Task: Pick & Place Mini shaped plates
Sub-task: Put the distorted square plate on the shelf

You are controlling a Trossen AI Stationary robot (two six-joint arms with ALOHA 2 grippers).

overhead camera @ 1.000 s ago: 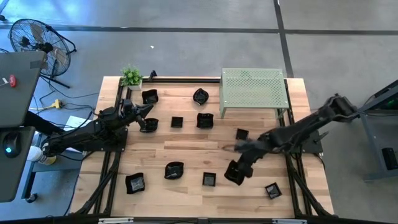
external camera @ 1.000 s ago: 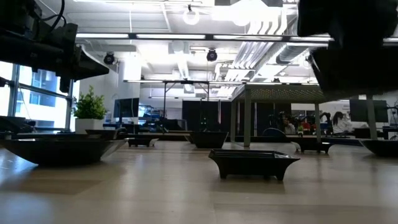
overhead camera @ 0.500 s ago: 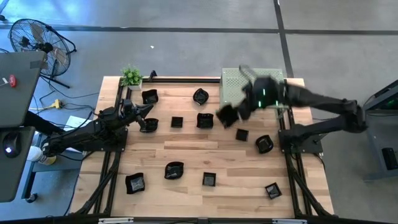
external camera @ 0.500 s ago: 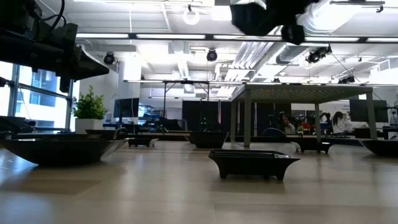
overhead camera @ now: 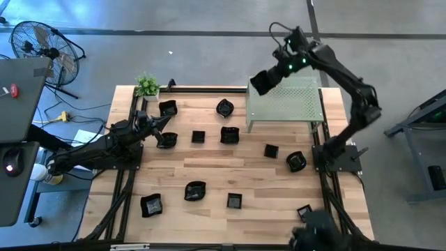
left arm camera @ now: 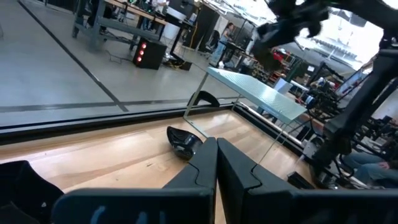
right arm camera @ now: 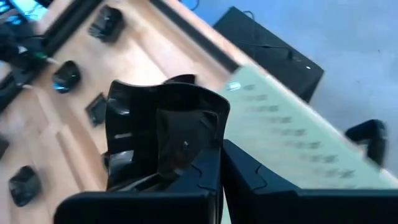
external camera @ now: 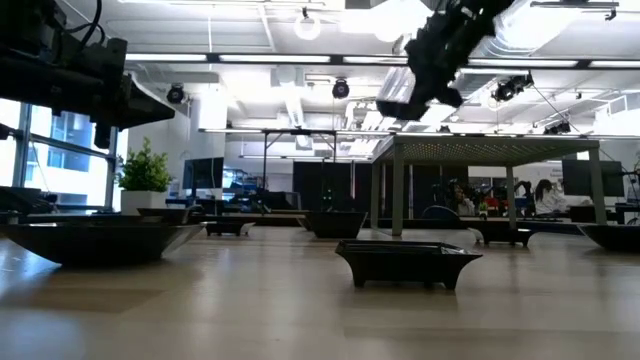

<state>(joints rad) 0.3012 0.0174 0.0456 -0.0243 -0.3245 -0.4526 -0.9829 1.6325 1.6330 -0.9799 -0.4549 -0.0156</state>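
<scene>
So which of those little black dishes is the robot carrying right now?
Find the pale green perforated stand at the table's far edge. Above its left corner the right gripper holds a glossy black plate high in the air. Every other plate lies on the wood.

Right gripper (overhead camera: 259, 83) (with plate (right arm camera: 163, 134)) now above stand (overhead camera: 293, 104)

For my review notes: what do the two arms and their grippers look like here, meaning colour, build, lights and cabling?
Both arms are dark, almost black, built of slim jointed segments. The right arm shows small green indicator lights near its wrist and a thin cable looping above it. The left arm is matte black, with no lights visible. The left gripper and the right gripper each end in two flat, angular black fingers. No markings are legible.
</scene>
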